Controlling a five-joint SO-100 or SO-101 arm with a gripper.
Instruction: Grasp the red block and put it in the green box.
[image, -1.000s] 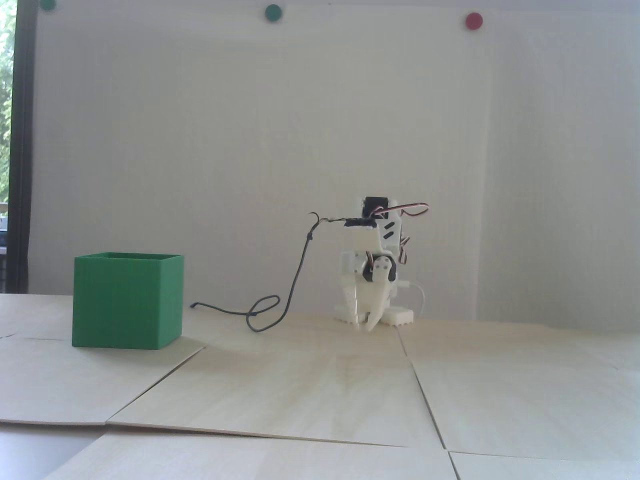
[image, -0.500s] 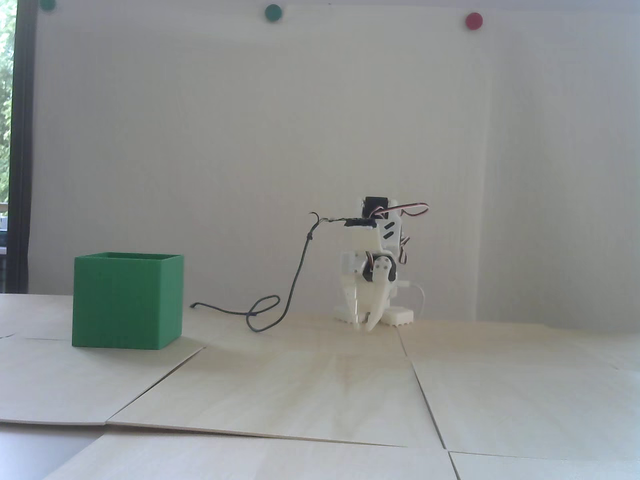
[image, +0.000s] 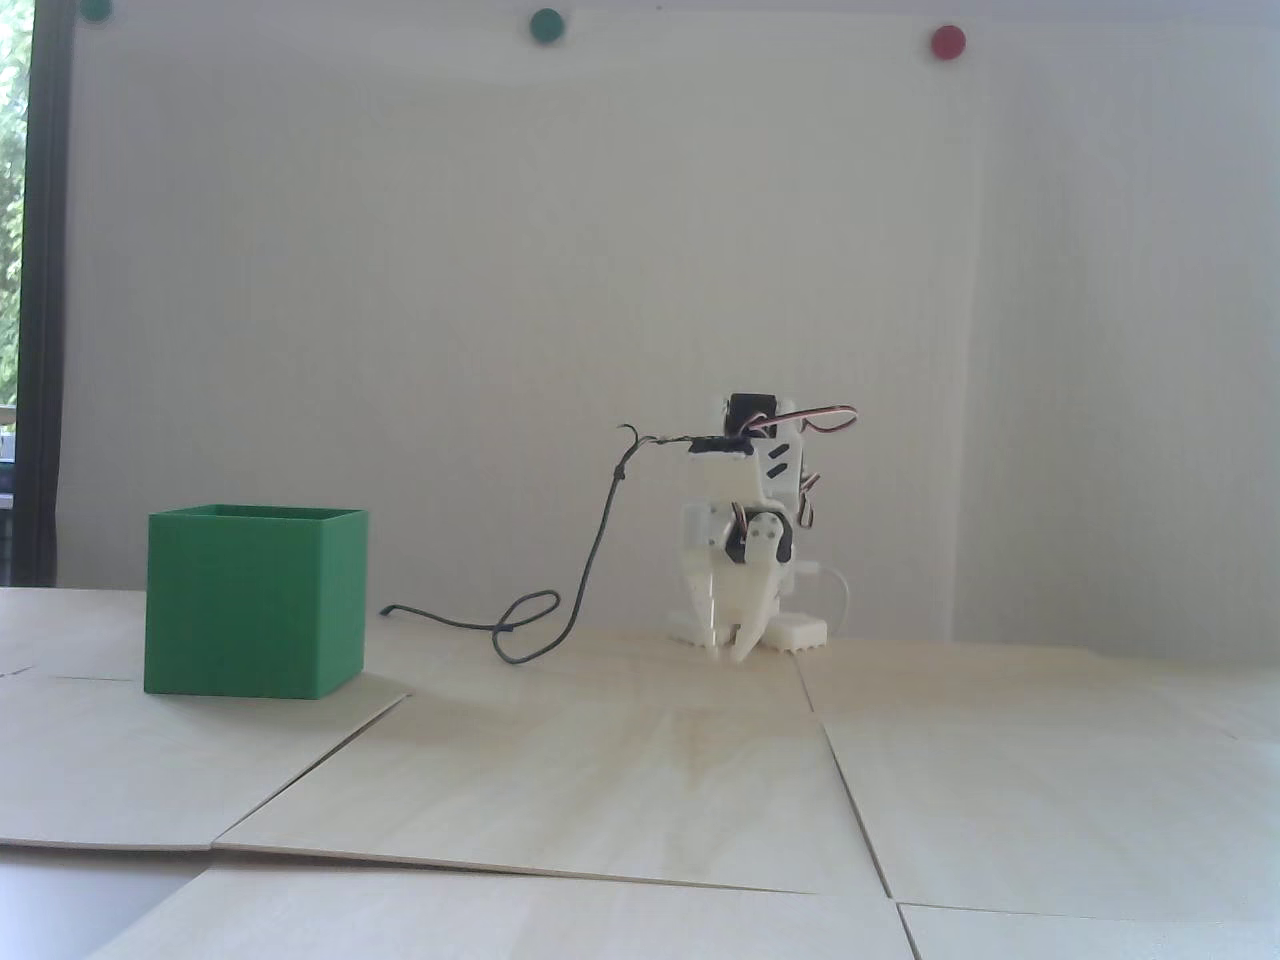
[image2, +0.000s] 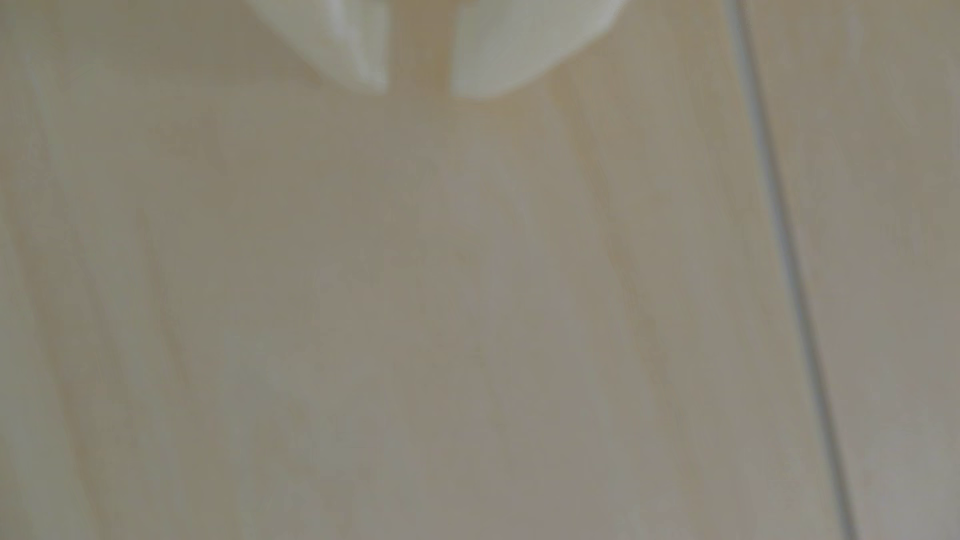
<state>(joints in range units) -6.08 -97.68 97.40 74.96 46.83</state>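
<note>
In the fixed view the small white plastic arm (image: 752, 520) sits folded low at the far side of the table, close to the pale wall, with its white two-finger gripper (image: 733, 645) pointing down so that the tips are at or just above the light wooden tabletop (image: 620, 780); whether they touch it cannot be told from this angle. The wrist view shows the gripper (image2: 420, 89) entering from the top edge, its two blunt white fingertips (image2: 363, 57) parted by a narrow gap with only bare wood grain showing between them, so it is slightly ajar and has hold of nothing. A thin dark seam between the boards (image2: 789, 270) runs down the right side of that view. The open-topped green plastic box (image: 255, 603) stands upright on the tabletop at the left of the fixed view, well apart from the arm, and its inside is hidden from this low camera. The red block appears in neither view (it could be inside the box, but the pictures do not settle that). A thin dark cable (image: 560, 600) hangs from the top of the arm, loops on the table, and trails toward the box, ending short of it. On the wall above are round magnets, two green (image: 546, 25) and one red (image: 947, 41).
</note>
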